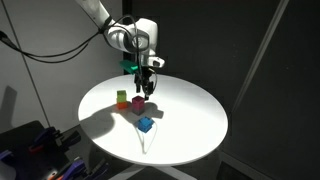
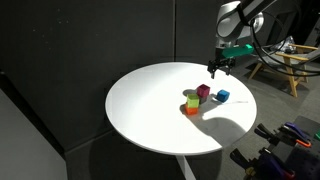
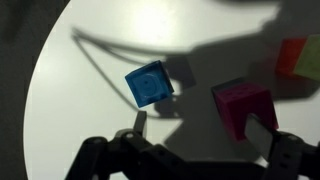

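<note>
Your gripper [image 1: 146,85] hangs released and empty above the tabletop [image 1: 195,125], jaws spread wide enough to straddle a block. The magenta block [image 3: 243,105] rests flat below it, with the blue block [image 3: 150,83] lying apart.

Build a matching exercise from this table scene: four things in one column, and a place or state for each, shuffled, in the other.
1 blue block
2 magenta block
3 gripper
4 table

a open, above the blocks
b round and white
c alone, apart from the other blocks
d beside the green block

Pairs: 1-c, 2-d, 3-a, 4-b
</note>
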You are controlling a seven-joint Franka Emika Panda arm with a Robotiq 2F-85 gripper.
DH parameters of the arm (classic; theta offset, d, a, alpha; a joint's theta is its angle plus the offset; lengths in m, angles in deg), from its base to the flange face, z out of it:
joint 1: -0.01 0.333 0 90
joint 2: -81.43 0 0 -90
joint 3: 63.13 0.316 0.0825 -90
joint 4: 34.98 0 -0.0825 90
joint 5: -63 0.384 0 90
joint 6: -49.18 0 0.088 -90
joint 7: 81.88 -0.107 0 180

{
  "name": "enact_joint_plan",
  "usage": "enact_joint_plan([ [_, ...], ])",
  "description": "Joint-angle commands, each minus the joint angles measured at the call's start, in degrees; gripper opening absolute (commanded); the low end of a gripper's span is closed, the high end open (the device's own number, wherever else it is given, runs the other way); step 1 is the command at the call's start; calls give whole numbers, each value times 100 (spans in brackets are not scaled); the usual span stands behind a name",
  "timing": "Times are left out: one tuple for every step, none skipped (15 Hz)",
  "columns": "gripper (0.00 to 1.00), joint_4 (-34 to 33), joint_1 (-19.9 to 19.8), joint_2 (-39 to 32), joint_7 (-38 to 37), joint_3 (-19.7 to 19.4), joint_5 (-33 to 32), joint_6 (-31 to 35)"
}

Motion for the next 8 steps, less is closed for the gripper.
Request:
enact_joint_plan([
  [100,-137,-122,-263,485,40,-23,20],
  [100,-164,-136,-330,578,39,-21,4],
  [100,-189,-147,-386,649,36,-29,-6],
  [100,-206,-162,-436,718,33,-32,-9],
  [100,-227,-172,-476,769,27,-46,-9],
  [100,-243,-177,-503,805,21,-69,-2],
  [100,-252,-184,-517,838,20,-73,9],
  [100,-259,-189,-526,874,23,-71,20],
])
